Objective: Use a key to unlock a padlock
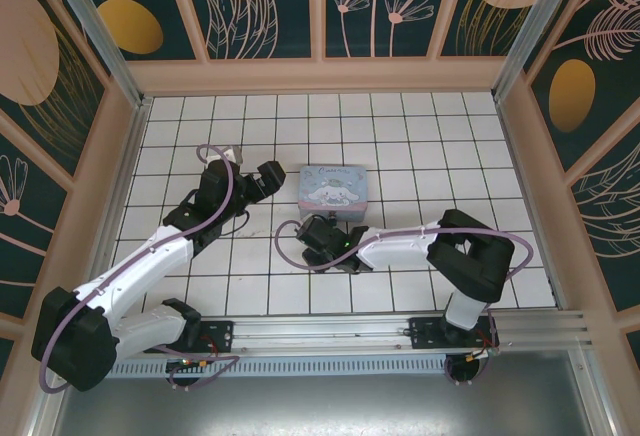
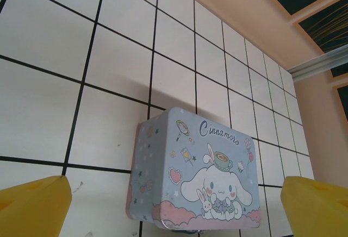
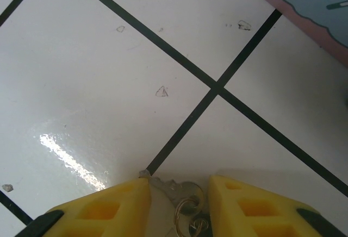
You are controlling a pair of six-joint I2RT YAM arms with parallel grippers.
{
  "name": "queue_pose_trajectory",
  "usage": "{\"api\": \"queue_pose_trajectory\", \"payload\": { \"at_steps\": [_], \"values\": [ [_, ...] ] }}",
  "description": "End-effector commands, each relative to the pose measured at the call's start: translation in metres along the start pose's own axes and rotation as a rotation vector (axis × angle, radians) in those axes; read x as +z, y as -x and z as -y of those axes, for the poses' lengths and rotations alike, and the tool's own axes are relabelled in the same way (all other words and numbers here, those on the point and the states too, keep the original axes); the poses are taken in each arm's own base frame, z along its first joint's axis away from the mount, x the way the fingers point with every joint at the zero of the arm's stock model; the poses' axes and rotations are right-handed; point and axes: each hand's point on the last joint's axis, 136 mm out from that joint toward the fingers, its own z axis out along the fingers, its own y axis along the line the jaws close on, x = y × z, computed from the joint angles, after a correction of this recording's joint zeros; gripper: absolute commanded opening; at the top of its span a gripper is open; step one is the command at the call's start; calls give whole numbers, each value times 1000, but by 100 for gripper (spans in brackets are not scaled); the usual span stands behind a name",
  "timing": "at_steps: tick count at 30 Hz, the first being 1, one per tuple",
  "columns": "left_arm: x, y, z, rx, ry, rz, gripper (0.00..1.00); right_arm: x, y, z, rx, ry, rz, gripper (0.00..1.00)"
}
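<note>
straddling the key point(image 3: 165, 184) on the tiled surface point(image 3: 98, 85), my right claw point(image 3: 179, 182) stands half spread; whether it truly pinches i cannot tell. i judge the step to be picking up the key. my left claw point(image 2: 174, 210) hangs wide left of the tin point(image 2: 201, 166). next calls for a firm pinch, then a lift.

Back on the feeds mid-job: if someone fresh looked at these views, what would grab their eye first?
The pale blue cartoon tin in the middle of the white tiled floor stands out first, with the left claw wide open just to its left. Next, in the right wrist view, the right claw stands part open around a small silver key on a ring, low over the tiles.
</note>
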Motion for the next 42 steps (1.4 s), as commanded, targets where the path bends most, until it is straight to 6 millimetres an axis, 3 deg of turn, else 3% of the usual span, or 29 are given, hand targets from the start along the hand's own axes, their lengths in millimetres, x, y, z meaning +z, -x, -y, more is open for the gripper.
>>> {"api": "queue_pose_trajectory", "payload": {
  "at_steps": [1,25,31,36,42],
  "values": [
    [2,1,2,-10,-22,5,99,2,-46,19,-33,-84,-159,36],
    [3,0,1,-18,-23,4,99,-4,-50,19,-27,-75,-161,30],
    [4,-1,1,-23,-29,-2,99,5,-55,13,-21,-50,-176,19],
    [5,-5,0,-26,-31,-10,99,10,-56,7,-4,-17,-177,1],
    [9,-11,-4,-30,-30,-28,99,2,-45,4,62,27,-118,0]
  ]
}}
